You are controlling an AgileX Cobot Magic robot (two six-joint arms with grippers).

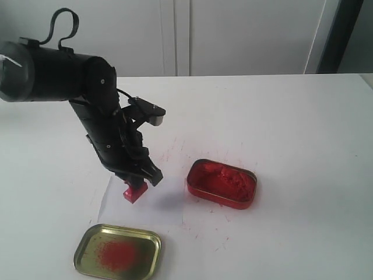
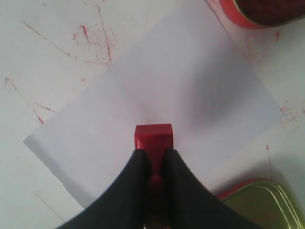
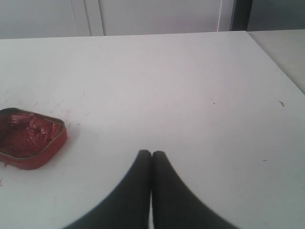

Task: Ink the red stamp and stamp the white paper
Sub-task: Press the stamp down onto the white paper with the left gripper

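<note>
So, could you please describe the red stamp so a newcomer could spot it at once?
On the white table, find the black left gripper over the white paper. The red stamp is the small block pinched in it, far smaller than the red paste tin and gold lid.

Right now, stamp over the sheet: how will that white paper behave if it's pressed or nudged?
The white paper looks thin and lies flat and loose, so it is probably floppy and light, likely to slide on the smooth table. It may cling to the red stamp held in the left gripper and lift with it, if the face is inked.
</note>
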